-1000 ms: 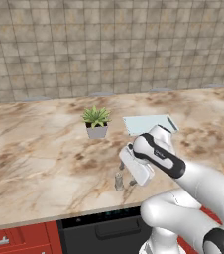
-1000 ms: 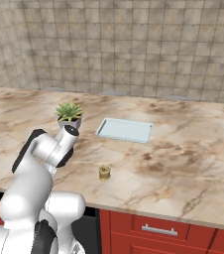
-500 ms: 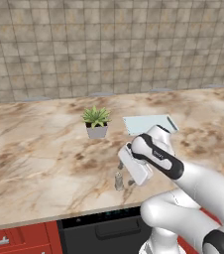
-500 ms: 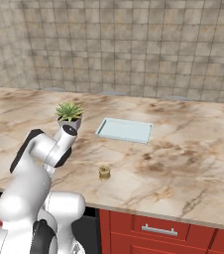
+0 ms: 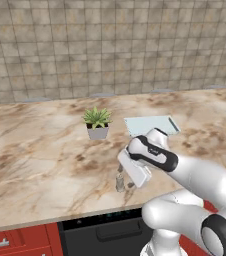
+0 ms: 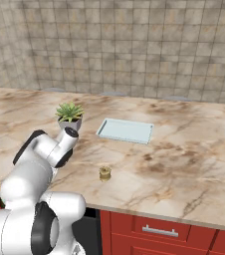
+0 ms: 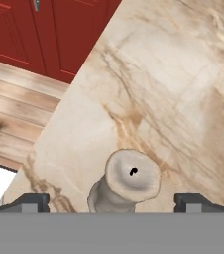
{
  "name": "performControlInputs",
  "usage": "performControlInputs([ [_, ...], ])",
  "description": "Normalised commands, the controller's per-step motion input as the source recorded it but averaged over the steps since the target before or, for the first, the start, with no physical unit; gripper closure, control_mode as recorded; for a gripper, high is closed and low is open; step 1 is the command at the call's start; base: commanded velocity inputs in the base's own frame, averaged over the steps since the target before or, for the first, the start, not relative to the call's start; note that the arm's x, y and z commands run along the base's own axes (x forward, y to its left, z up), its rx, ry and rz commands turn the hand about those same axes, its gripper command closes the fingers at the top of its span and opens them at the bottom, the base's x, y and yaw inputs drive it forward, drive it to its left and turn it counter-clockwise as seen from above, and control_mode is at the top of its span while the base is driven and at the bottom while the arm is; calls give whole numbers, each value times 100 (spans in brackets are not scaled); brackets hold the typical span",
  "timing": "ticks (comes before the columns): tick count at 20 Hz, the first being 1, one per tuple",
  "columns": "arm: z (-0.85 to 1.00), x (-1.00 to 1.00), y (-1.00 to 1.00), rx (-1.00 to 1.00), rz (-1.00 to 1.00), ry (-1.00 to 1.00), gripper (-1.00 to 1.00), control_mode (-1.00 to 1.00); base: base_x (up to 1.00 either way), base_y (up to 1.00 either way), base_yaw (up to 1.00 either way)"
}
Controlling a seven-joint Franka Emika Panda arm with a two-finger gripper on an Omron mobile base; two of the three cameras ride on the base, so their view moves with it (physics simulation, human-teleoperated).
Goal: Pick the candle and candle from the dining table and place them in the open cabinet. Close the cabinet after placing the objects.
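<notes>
- Two-finger gripper (image 7: 112, 202) on white arm: fingers spread wide, one tip each side of slim pale grey-beige upright candle (image 7: 125, 182); nothing pinched.
- That candle stands nr front edge of beige brown-veined marble dining table (image 5: 40, 150), just below the hand; contact w/ tips not clear, prob. none.
- Squat olive-gold candle stub (image 6: 104, 173) sits apart, nr the front edge too.
- Spiky green plant in grey pot (image 5: 97, 123) and pale flat tray (image 6: 125, 130) further back.

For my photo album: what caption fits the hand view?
Open gripper poised above the slim pale candle, its tip between the fingertips, on the marble dining table.
</notes>
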Motion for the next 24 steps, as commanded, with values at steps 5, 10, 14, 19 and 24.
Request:
performControlInputs([
  [5, -30, 5, 0, 0, 0, 0, -100, -100, 0, 0, 0],
  [10, -18, -1, 5, 0, 0, 0, -100, -100, 0, 0, 0],
  [14, -16, -21, 15, 0, 2, -4, -100, -100, 0, 0, 0],
  [19, -7, -21, 13, 0, 2, -4, -100, -100, 0, 0, 0],
  [24, 0, -8, 5, 0, 1, -2, -100, -100, 0, 0, 0],
])
